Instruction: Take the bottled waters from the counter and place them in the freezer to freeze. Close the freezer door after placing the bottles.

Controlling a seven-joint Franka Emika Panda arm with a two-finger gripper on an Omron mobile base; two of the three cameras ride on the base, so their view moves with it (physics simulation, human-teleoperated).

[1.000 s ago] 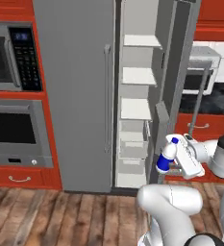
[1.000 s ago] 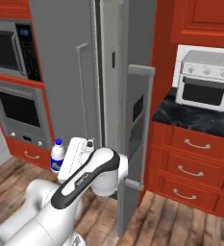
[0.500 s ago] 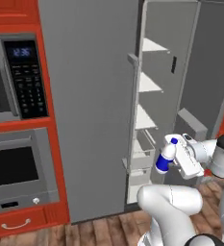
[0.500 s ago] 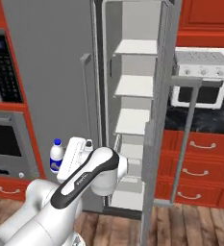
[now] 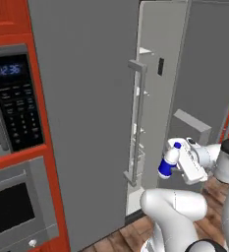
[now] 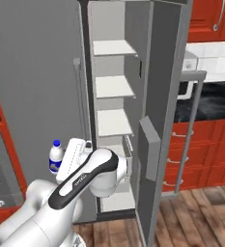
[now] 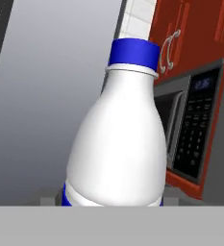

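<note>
In the left base view, my claw (image 5: 181, 160) is clamped on the white bottle (image 5: 168, 160), in front of the freezer door (image 5: 157, 78). The whole picture has shifted since a moment ago, so my base has driven closer; the freezer (image 5: 86, 98) now looms larger.

In the right base view, the white bottle (image 6: 56, 156) sits left of the freezer door (image 6: 155, 120), which stands open with white shelves (image 6: 114, 87) exposed.

In the hand view, the white bottle (image 7: 120, 149) stands in front of the microwave (image 7: 190, 129). Carrying goes on; I judge placing comes next.
</note>
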